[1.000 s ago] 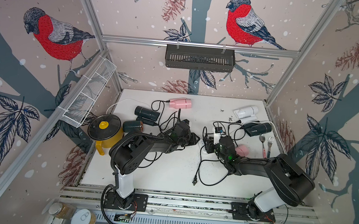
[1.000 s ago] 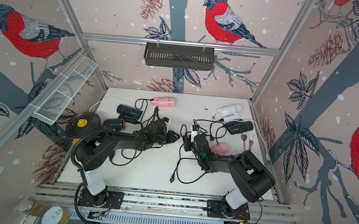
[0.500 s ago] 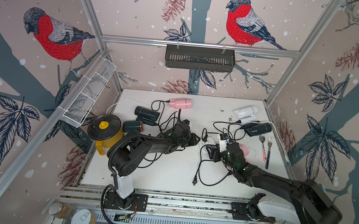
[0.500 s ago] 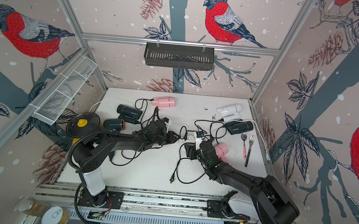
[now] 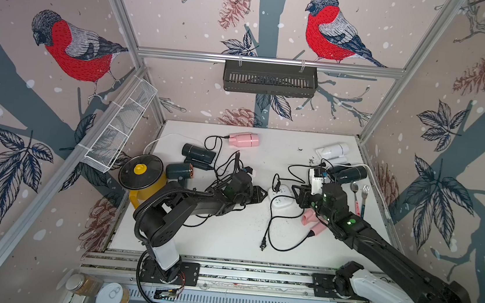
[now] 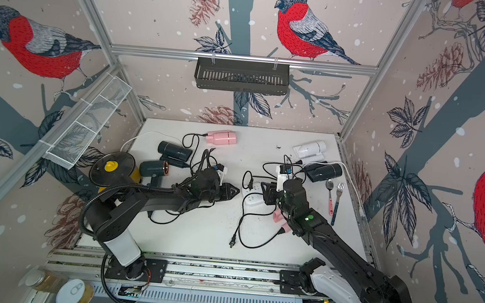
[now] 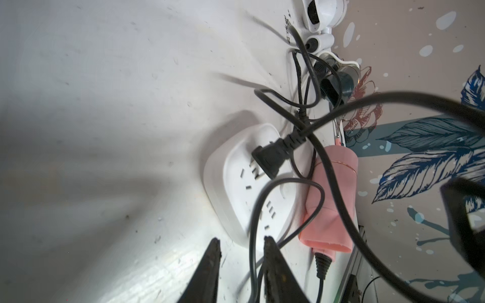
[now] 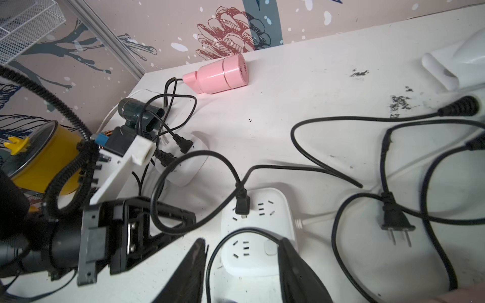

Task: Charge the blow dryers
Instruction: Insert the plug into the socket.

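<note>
Several blow dryers lie on the white table: a pink one (image 5: 244, 139) and a white one (image 5: 332, 151) at the back, two black ones (image 5: 198, 153) (image 5: 351, 173), a dark green one (image 5: 178, 171), and a second pink one (image 5: 309, 218) under my right arm. A white power strip (image 5: 281, 197) sits mid-table with a black plug (image 8: 242, 206) partly in it. My left gripper (image 7: 241, 244) is open beside the strip, a cord (image 7: 252, 262) running loose between its fingers. My right gripper (image 8: 242, 244) is open over the strip's near end.
A loose plug (image 5: 262, 246) lies toward the front. A second power strip (image 8: 183, 162) with plugs in it sits behind my left wrist. A yellow pot (image 5: 142, 176) stands at the left edge, with a spoon (image 5: 355, 189) and fork (image 5: 364, 197) at the right.
My right arm dropped its elbow and stretched out low. Its gripper drew back off the strip, opened wide, then narrowed. The left arm barely moved.
</note>
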